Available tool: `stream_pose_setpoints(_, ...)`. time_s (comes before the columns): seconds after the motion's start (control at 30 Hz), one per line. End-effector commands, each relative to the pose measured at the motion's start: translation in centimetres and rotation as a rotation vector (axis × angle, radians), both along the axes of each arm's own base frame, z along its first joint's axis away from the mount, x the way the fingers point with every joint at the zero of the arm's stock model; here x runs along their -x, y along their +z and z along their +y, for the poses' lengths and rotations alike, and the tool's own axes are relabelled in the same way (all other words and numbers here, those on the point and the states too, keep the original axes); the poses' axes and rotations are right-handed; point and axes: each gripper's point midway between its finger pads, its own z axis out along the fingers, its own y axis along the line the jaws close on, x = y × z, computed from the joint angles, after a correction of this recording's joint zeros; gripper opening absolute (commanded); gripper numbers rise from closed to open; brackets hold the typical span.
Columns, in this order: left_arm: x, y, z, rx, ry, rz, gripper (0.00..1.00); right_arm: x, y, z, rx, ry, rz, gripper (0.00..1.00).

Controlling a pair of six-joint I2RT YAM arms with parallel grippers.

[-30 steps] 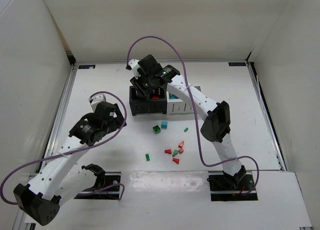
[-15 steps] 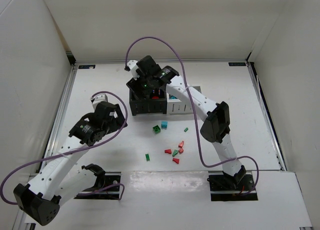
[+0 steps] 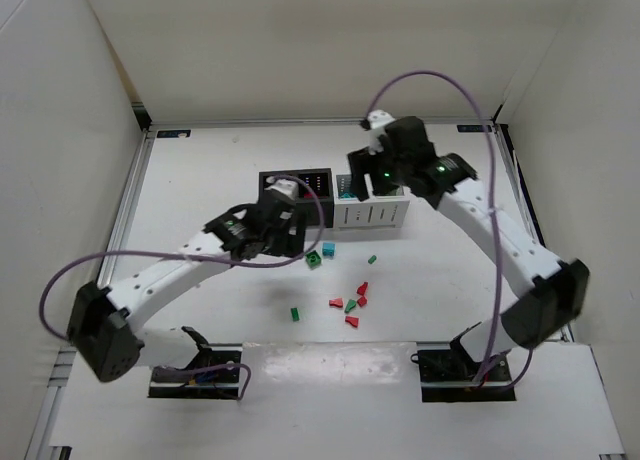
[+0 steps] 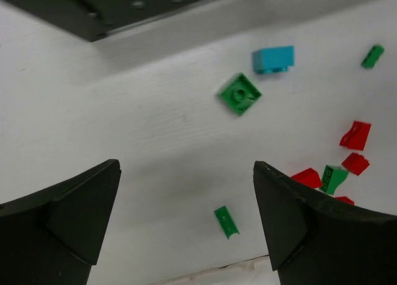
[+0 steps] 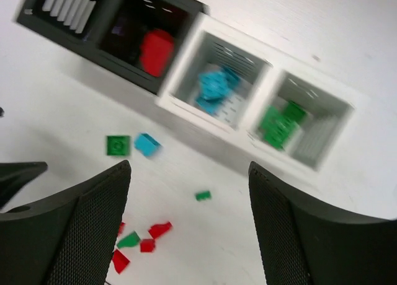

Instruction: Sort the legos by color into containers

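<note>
The containers are two black bins point(image 3: 295, 187) and two white bins point(image 3: 372, 213) in a row. In the right wrist view a black bin holds a red lego point(image 5: 156, 51), one white bin teal legos point(image 5: 214, 90), the other green ones point(image 5: 277, 125). Loose on the table lie a green square lego point(image 3: 313, 260), a teal one point(image 3: 328, 249), a small green one point(image 3: 372, 259), another green one point(image 3: 295, 313) and a red-and-green cluster point(image 3: 352, 302). My left gripper point(image 3: 288, 242) is open and empty, left of the green square point(image 4: 240, 93). My right gripper point(image 3: 366, 176) is open and empty above the white bins.
White walls close the table on the left, back and right. A pale strip point(image 3: 330, 360) runs along the near edge between the arm bases. The right arm's purple cable point(image 3: 430, 77) loops high over the back of the table.
My right gripper has swung right, from over the black bins to over the white bins. My left arm has reached from the left side to the middle, beside the loose legos.
</note>
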Motion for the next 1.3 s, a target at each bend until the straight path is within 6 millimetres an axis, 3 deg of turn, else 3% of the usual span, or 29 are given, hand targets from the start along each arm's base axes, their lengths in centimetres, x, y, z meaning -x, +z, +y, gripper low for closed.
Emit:
stream_pose_setpoints(0.0, -1.0, -0.7, -4.4, -0.024, -0.192, -0.044, 0.98, -0.1, 1.0, -3.4, -0.049, -0.15, -0.053, 0.79)
stream_pose_setpoints(0.03, -1.5, -0.6, -5.6, 0.003, -0.212, -0.057, 0.98, 0.2, 2.0, -4.5, -0.056, -0.175, -0.083, 0.79)
stream_pose_setpoints(0.1, -2.8, -0.9, -6.9, 0.018, -0.209, -0.072, 0.97, 0.5, 1.2, -6.6, -0.039, -0.234, -0.072, 0.79)
stream_pose_setpoints(0.2, -4.2, -1.8, -8.9, 0.014, -0.237, -0.101, 0.92, 1.0, 1.0, -8.1, -0.041, -0.261, -0.065, 0.79)
stream_pose_setpoints(0.43, -5.2, -5.1, -12.3, -0.043, -0.343, -0.12, 0.9, 0.8, 0.1, -8.4, -0.037, -0.267, -0.043, 0.79)
stream_pose_setpoints(0.63, -6.7, -6.5, -12.7, -0.046, -0.323, -0.092, 0.9, 0.8, -0.3, -8.6, -0.024, -0.27, -0.039, 0.79)
stream_pose_setpoints(0.93, -6.2, -8.8, -13.2, -0.044, -0.335, -0.026, 0.83, 0.4, -0.5, -9.3, -0.022, -0.287, -0.025, 0.79)
stream_pose_setpoints(1.27, -6.1, -9.6, -13.3, -0.043, -0.319, 0.0, 0.64, 0.4, -0.9, -9.4, -0.019, -0.28, 0.004, 0.8)
